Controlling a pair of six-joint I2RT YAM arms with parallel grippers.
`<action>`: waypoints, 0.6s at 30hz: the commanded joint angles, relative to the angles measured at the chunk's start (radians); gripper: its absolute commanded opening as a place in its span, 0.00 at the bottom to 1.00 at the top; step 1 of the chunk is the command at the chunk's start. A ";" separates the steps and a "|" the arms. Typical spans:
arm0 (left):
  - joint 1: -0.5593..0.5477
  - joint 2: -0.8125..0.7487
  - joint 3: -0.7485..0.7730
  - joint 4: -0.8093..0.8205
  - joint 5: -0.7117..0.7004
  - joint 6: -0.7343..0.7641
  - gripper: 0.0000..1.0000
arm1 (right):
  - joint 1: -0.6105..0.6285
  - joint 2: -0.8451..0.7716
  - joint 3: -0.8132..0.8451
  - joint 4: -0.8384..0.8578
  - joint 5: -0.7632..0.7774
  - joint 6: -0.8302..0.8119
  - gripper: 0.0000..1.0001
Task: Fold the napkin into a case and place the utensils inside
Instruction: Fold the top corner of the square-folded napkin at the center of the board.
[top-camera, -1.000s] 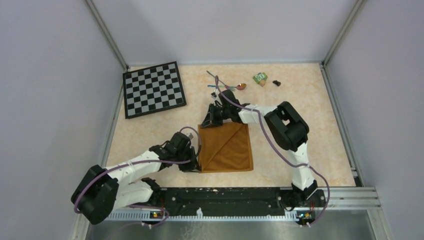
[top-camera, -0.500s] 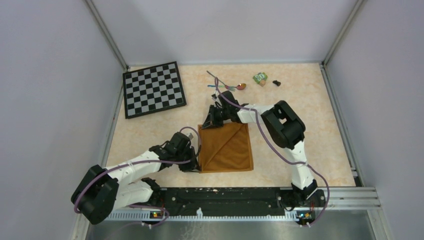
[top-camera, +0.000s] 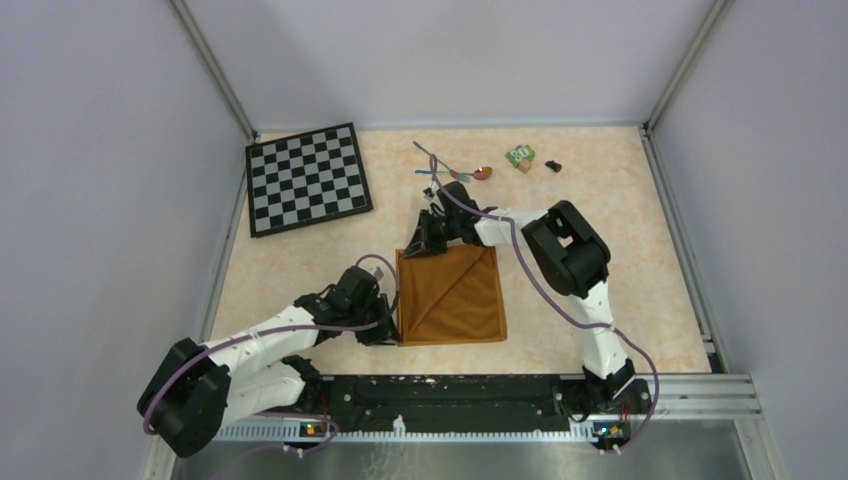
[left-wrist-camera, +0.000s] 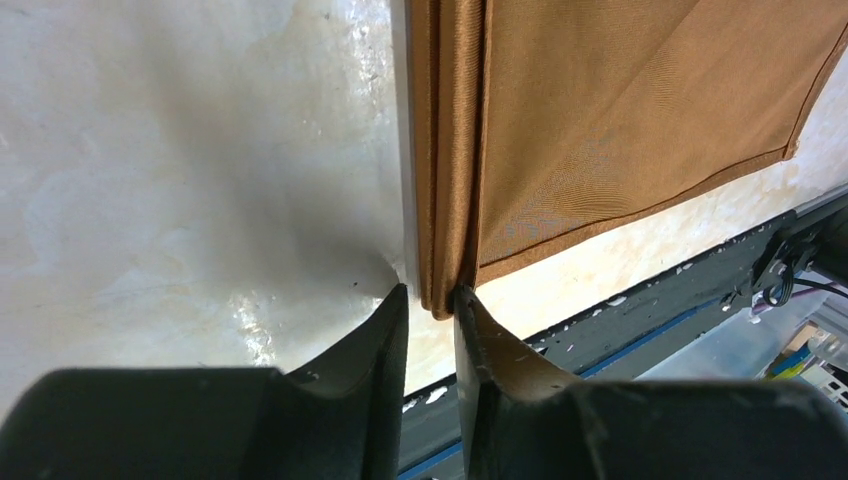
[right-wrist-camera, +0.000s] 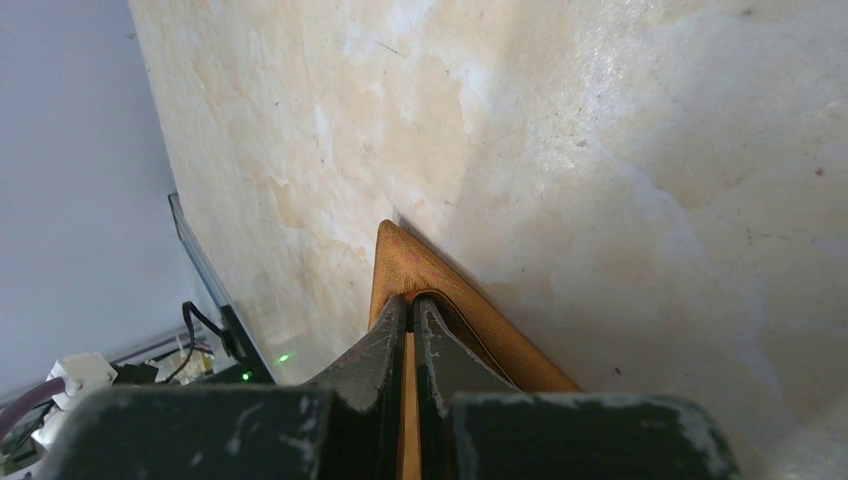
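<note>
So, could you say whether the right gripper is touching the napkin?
Touching: the right wrist view shows the right gripper shut on a corner of the napkin.

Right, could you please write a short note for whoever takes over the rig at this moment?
Left pincer: slightly parted at the near-left corner of the napkin; grip unclear.
Right pincer: shut on its far-left corner.
The napkin lies folded flat mid-table, a diagonal crease across it. Utensils: on the table beyond it.
Done: first folds. To do: finish folding, put utensils inside.
</note>
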 joint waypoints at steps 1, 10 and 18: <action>-0.005 -0.046 -0.019 -0.050 -0.025 -0.005 0.30 | -0.012 0.009 0.040 0.030 0.003 -0.011 0.00; -0.005 -0.178 0.000 -0.081 -0.030 -0.046 0.34 | -0.013 0.005 0.029 0.037 -0.002 -0.008 0.00; -0.004 -0.098 0.056 -0.012 -0.021 -0.015 0.39 | -0.013 0.008 0.032 0.046 -0.005 -0.001 0.00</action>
